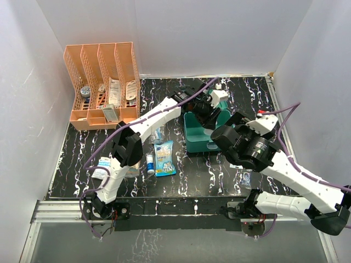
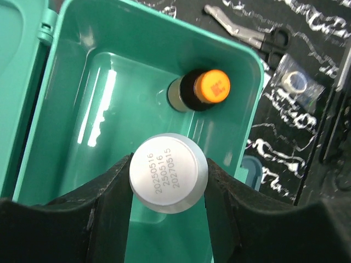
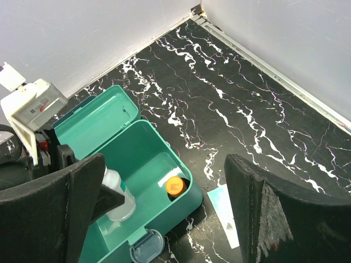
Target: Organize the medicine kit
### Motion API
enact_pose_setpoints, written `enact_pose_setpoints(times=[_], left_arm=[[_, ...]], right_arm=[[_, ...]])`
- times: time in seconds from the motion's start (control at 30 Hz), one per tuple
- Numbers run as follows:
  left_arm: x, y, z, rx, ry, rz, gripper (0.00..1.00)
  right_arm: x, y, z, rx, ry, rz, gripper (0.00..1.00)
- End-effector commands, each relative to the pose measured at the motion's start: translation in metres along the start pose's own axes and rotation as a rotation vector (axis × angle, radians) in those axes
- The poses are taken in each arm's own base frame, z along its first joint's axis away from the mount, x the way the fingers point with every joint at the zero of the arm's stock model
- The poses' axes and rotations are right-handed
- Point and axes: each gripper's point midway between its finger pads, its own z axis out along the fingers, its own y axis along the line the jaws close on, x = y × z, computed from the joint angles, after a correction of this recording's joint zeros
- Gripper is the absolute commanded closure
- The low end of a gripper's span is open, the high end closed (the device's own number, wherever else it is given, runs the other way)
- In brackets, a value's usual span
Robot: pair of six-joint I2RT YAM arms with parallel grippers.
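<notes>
The medicine kit is a teal box standing open on the black marbled table, lid folded back. A dark bottle with an orange cap stands in one corner of its tub. My left gripper hangs over the tub, shut on a translucent bottle whose round white base carries printed dates. The right gripper is open and holds nothing, hovering above the kit's front right side. The orange cap shows between its fingers, far below.
An orange file rack holding small items stands at the back left. Blue packets and a small bottle lie left of the kit. Scissors, a bagged ring-shaped item and a pale packet lie to its right. White walls enclose the table.
</notes>
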Motion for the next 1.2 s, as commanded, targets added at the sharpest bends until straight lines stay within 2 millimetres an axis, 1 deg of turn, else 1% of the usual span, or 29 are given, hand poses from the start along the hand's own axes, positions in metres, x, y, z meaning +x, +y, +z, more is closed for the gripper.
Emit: enact_pose_setpoints(times=[0.0, 0.2, 0.27, 0.37, 0.57, 0.77, 0.8, 0.83, 0.87, 0.93, 0.97, 1.1, 1.17], left_arm=[[0.013, 0.004, -0.020, -0.050, 0.095, 0.136, 1.00], [0.043, 0.032, -0.019, -0.158, 0.244, 0.268, 1.00], [0.048, 0.041, -0.019, -0.192, 0.277, 0.306, 1.00], [0.049, 0.052, -0.020, -0.238, 0.309, 0.368, 1.00], [0.061, 0.061, -0.013, -0.292, 0.408, 0.488, 1.00], [0.066, 0.064, -0.008, -0.319, 0.436, 0.531, 1.00], [0.066, 0.063, -0.007, -0.318, 0.435, 0.530, 0.98], [0.066, 0.062, -0.007, -0.316, 0.432, 0.529, 0.86], [0.066, 0.061, -0.007, -0.313, 0.429, 0.527, 0.78], [0.065, 0.058, -0.006, -0.311, 0.421, 0.526, 0.57], [0.065, 0.058, -0.007, -0.313, 0.417, 0.525, 0.51], [0.063, 0.058, -0.008, -0.324, 0.402, 0.518, 0.32], [0.063, 0.058, -0.009, -0.327, 0.400, 0.517, 0.26]], right_arm=[[-0.006, -0.006, 0.001, 0.013, -0.029, 0.034, 0.11], [-0.005, -0.004, 0.002, 0.013, -0.026, 0.029, 0.11], [-0.004, -0.005, 0.002, 0.013, -0.026, 0.027, 0.11], [-0.003, -0.005, 0.002, 0.011, -0.023, 0.030, 0.11], [-0.002, -0.003, 0.002, 0.009, -0.018, 0.030, 0.11], [-0.002, -0.005, 0.001, 0.008, -0.017, 0.031, 0.11], [-0.002, -0.005, 0.001, 0.008, -0.017, 0.032, 0.11], [-0.002, -0.005, 0.001, 0.008, -0.017, 0.031, 0.11], [-0.002, -0.005, 0.001, 0.007, -0.015, 0.030, 0.11], [0.000, -0.005, 0.002, 0.008, -0.015, 0.026, 0.11], [0.000, -0.005, 0.002, 0.008, -0.013, 0.025, 0.11], [0.003, -0.005, 0.002, 0.008, -0.011, 0.023, 0.11], [0.004, -0.006, 0.002, 0.007, -0.009, 0.022, 0.11]])
